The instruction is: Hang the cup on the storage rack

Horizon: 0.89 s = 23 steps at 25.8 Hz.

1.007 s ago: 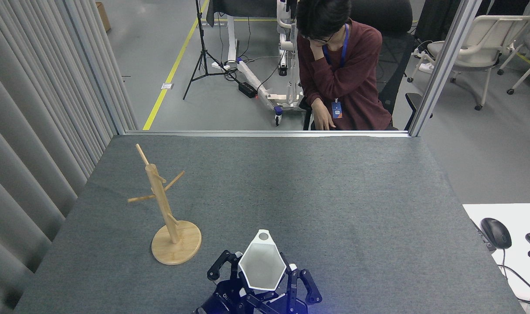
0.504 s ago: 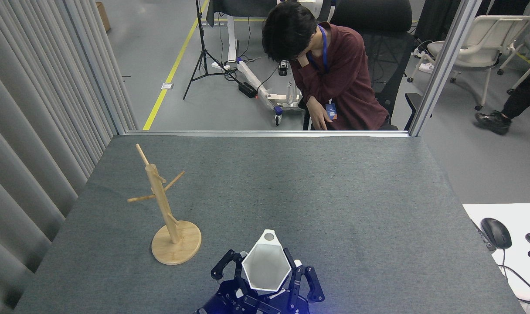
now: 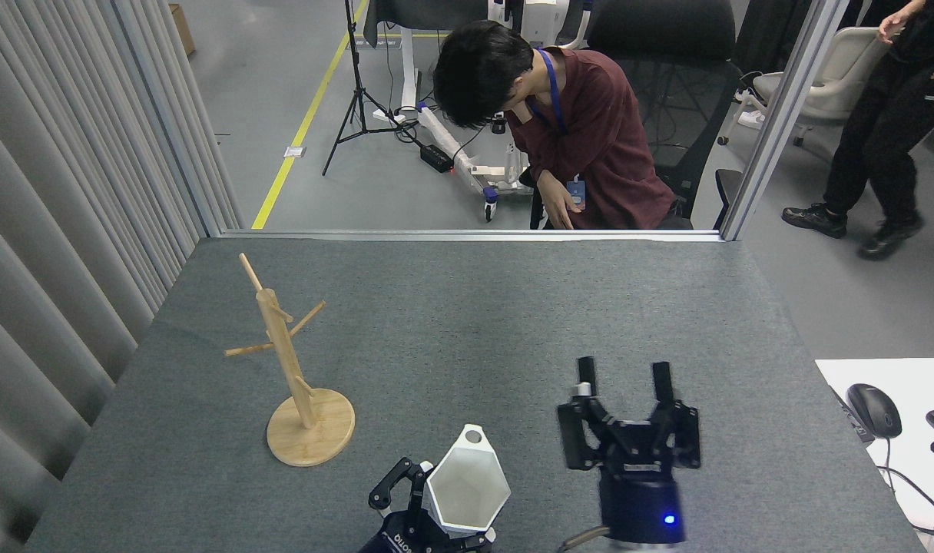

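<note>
from the head view, the left gripper [image 3: 436,503] at the near edge pinches the cup [image 3: 467,488], white and held mouth-up, its holed tab pointing far. the right gripper [image 3: 624,378] hovers just right of it, fingers spread, holding nothing. the storage rack [image 3: 294,369] stands upright on the grey tabletop [image 3: 513,322], left of the cup and apart from it.
</note>
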Each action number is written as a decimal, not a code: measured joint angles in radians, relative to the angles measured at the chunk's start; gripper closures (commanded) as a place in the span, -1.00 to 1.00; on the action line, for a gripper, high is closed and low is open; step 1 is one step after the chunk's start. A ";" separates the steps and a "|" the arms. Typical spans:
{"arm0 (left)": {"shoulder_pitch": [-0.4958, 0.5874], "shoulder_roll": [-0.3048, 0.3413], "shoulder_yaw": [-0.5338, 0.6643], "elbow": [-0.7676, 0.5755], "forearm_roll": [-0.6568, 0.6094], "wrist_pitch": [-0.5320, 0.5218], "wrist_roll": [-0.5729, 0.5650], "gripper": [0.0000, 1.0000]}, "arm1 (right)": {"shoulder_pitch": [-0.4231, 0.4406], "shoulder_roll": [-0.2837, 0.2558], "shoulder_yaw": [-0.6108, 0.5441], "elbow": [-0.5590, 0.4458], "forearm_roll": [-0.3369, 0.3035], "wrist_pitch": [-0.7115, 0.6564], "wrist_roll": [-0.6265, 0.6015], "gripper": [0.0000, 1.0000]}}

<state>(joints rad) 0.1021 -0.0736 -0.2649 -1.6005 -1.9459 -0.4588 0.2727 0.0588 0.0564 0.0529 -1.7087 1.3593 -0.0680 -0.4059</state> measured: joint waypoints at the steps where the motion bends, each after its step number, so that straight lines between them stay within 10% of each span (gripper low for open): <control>1: 0.004 0.001 0.015 -0.002 0.000 0.000 0.000 0.16 | 0.001 -0.020 -0.055 0.022 -0.004 0.001 0.027 -1.00; 8: 0.015 0.002 0.266 -0.026 -0.001 0.008 0.002 0.16 | 0.226 -0.244 -0.195 0.100 0.076 -0.117 0.023 -1.00; 16: 0.099 0.046 0.655 -0.120 -0.033 0.087 0.041 0.20 | 0.290 -0.271 -0.238 0.116 0.088 -0.141 -0.007 -1.00; 23: -0.078 0.002 0.747 -0.060 -0.309 0.182 0.060 0.19 | 0.297 -0.264 -0.243 0.118 0.092 -0.134 -0.005 -1.00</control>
<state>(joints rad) 0.0240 -0.0718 0.4825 -1.6607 -2.2547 -0.2772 0.3323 0.3556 -0.2073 -0.1905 -1.5910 1.4510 -0.2021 -0.4114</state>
